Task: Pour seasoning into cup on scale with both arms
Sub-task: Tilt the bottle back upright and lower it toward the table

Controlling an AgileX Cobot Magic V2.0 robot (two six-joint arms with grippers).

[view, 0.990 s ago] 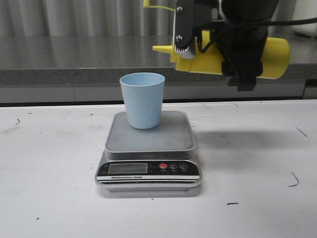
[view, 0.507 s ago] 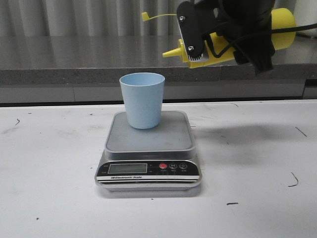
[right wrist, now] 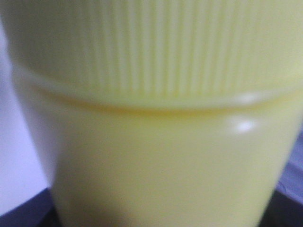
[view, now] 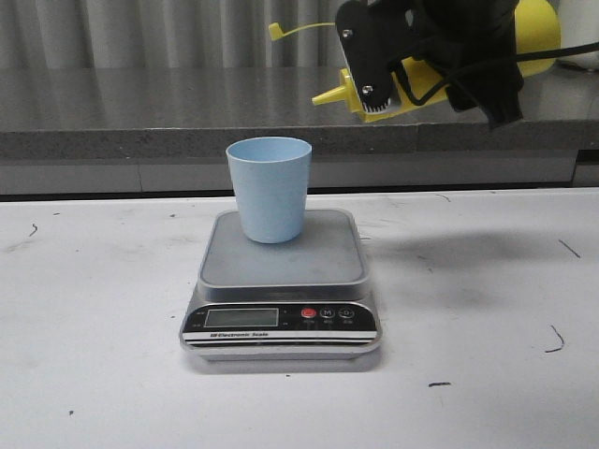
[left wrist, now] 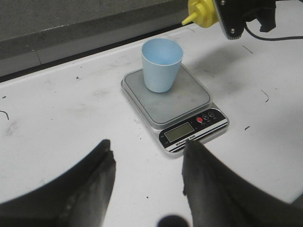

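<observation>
Now mid-pour stage, judging by the pose. Left gripper [left wrist: 147,189] low in its wrist view, fingers spread and empty. Centre of the front view: cup [view: 270,189] upright on the scale [view: 281,281], on the table [view: 94,327]. Upper right: right gripper [view: 426,70] clenched on the bottle [view: 421,79], tipped sideways, nozzle leftward, off to the cup's right. Next, probably: shift nozzle over the rim, tilt down

The front camera looks level across the table at the scale [view: 282,281]. The left wrist camera looks down from farther back, sharing scale and cup [left wrist: 161,64], bottle [left wrist: 204,10] at one o'clock. The right wrist camera sits pressed against the bottle.
</observation>
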